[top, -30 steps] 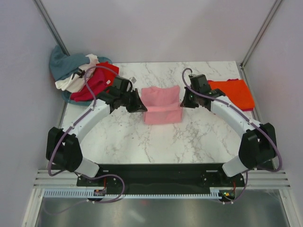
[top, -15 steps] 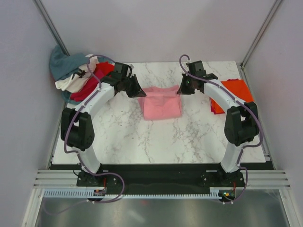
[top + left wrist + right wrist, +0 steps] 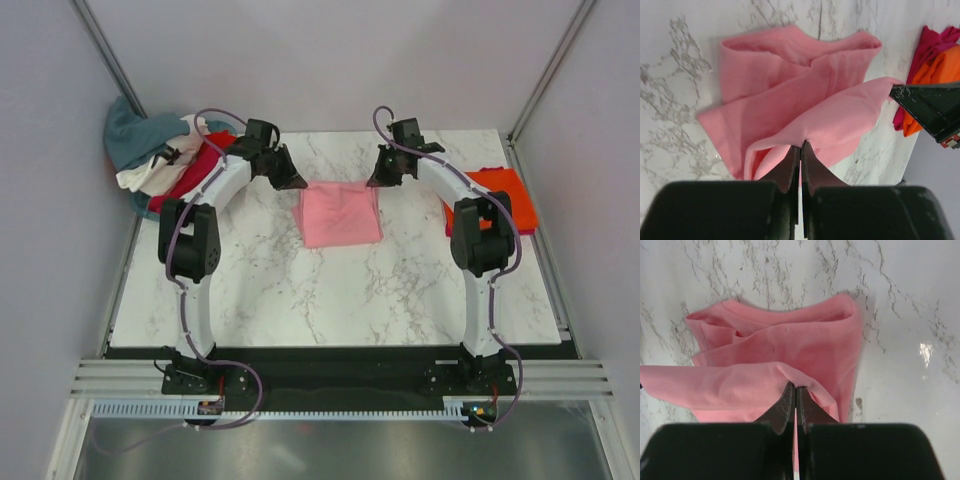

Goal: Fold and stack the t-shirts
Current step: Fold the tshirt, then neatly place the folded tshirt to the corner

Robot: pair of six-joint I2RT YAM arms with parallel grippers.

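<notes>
Two tools hold the pink shirt (image 3: 340,215) at its far edge. Left tool (image 3: 800,148) is pinched shut on one corner and right tool (image 3: 795,388) is pinched shut on the other. The hem is raised btwn them above the shirt's lower layers, which rest on the surface (image 3: 330,290). Orange shirt (image 3: 500,195) sits folded well right of the pink shirt; unfolded pile (image 3: 165,165) is well left of it.

Risks, imo: each pinch catches v. little cloth, so a tug could slip a corner out. Uneven pull btwn arms = skewed fold. Lower layers look rumpled; dragging the hem across could bunch them, or slide the whole shirt on slick marble.
</notes>
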